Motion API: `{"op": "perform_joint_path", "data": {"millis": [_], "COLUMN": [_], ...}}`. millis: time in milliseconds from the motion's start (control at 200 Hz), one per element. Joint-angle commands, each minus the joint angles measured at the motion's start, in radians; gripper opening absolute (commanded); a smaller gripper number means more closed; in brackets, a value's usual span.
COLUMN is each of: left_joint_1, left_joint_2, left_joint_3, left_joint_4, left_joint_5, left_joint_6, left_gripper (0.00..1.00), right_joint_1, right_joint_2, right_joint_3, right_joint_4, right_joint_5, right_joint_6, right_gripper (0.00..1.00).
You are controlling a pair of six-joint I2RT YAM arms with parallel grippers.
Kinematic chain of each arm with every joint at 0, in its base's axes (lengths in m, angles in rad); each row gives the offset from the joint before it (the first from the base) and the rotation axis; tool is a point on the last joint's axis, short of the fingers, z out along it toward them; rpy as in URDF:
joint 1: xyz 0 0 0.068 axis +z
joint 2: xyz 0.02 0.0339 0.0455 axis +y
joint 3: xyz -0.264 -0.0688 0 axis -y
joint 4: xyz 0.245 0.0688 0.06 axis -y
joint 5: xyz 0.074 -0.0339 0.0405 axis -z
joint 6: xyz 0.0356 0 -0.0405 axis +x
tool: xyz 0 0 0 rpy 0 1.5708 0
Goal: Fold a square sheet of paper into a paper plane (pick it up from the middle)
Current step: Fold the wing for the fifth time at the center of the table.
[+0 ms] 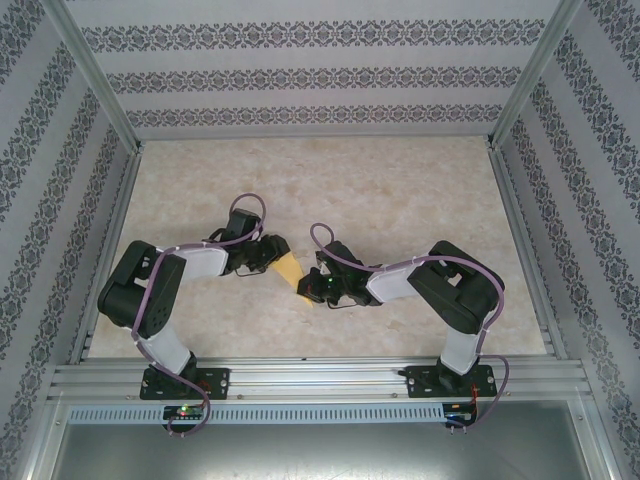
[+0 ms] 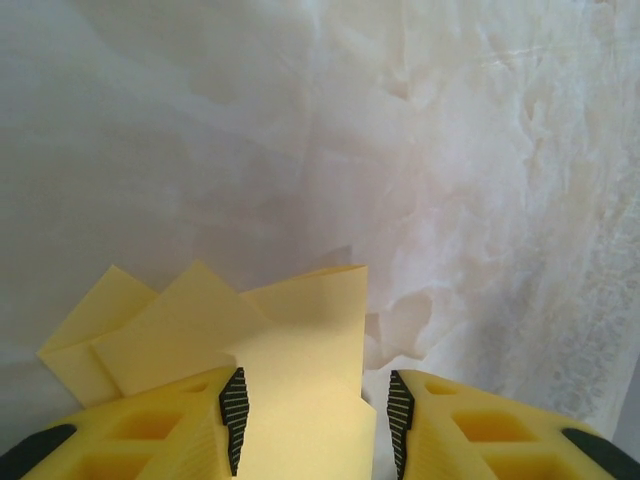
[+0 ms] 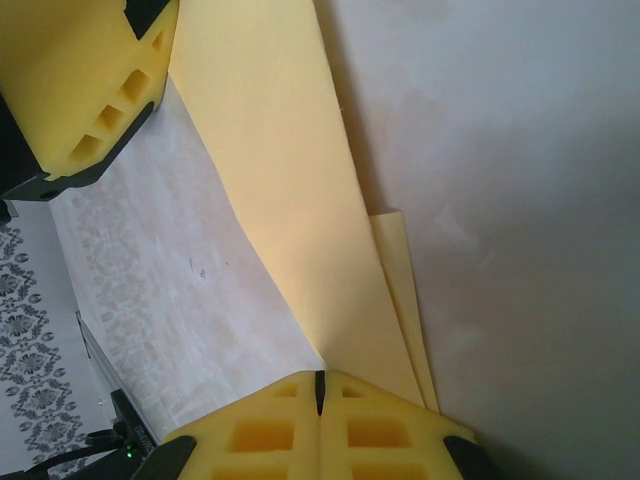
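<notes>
Nearby — folded sheet (image 1: 288,268), marbled table (image 1: 400,190), patterned walls (image 1: 300,75).

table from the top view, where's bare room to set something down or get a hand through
Bare: the far half of the table, up to the back wall, and the near strip between the left arm's base and the right arm's base. Crowded: near centre, where the left claw and right claw meet at the paper.

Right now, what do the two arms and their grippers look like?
The left arm and the right arm have black joints, white links and a purple cable. The left gripper and the right gripper have yellow fingers with hollow cells; black ribbed pads line the left one's.
</notes>
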Motion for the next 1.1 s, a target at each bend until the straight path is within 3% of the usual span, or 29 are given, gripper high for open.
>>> {"op": "perform_joint_path", "data": {"millis": [0, 435, 639, 889, 994, 1099], "left_joint_1": [0.068, 0.189, 0.194, 0.052, 0.003, 0.002], "left_joint_2": [0.030, 0.053, -0.086, -0.207, -0.167, -0.086], "left_joint_3": [0.001, 0.135, 0.128, 0.040, 0.023, -0.012], "left_joint_4": [-0.078, -0.217, -0.234, -0.105, -0.080, 0.046], "left_joint_5": [-0.049, 0.004, 0.032, 0.119, 0.118, 0.158], "left_joint_6": [0.000, 0.094, 0.081, 0.060, 0.078, 0.052], "left_gripper": [0.46, 0.46, 0.47, 0.45, 0.45, 0.45], "right_joint_1": [0.022, 0.024, 0.026, 0.024, 0.024, 0.024], "right_joint_2": [0.057, 0.071, 0.071, 0.076, 0.079, 0.079], "right_joint_3": [-0.029, -0.008, -0.002, 0.003, 0.004, 0.004], "right_joint_4": [-0.180, -0.187, -0.189, -0.183, -0.182, -0.179], "right_joint_5": [0.036, 0.017, 0.020, 0.022, 0.019, 0.016], "right_joint_6": [-0.023, -0.034, -0.035, -0.032, -0.032, -0.033], "right_gripper": [0.00, 0.00, 0.00, 0.00, 0.00, 0.00]}}
